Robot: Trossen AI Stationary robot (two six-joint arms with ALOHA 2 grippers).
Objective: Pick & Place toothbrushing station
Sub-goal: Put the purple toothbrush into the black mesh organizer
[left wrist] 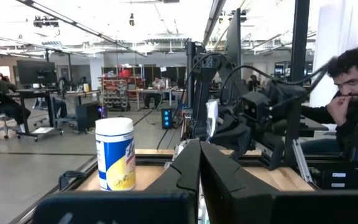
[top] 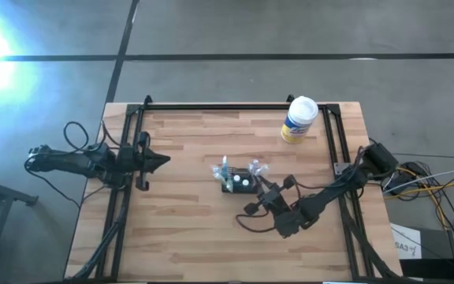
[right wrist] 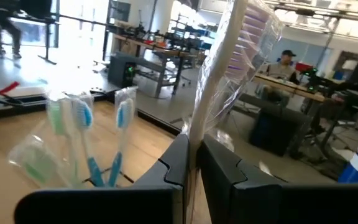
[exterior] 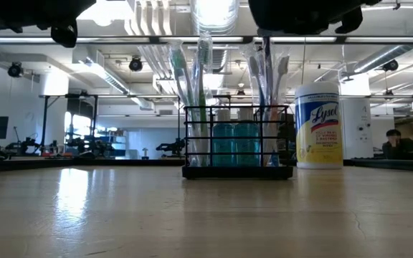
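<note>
the toothbrushing station (exterior: 237, 143), a black wire holder, stands upright near the middle of the table (top: 195, 237), with wrapped toothbrushes (right wrist: 82, 140) standing in its holes and teal bottles inside. the right gripper (right wrist: 192, 163) is just above it, fingers pressed together on one wrapped toothbrush (right wrist: 229, 68), pinching its upper part while the bristle end leans away.

the risk, as i judge it, lies in that thin pinch: the wrapper looks slick and the brush is tilted, so it may slide or swivel between the fingers and miss its hole. pushing down on a tilted brush could tip or shove the light holder, or knock the neighbouring brushes.

the white-and-yellow canister (top: 299, 120) stands well apart toward the far right corner. the left gripper (top: 158, 162) waits at the left edge, fingers pressed together on nothing.
</note>
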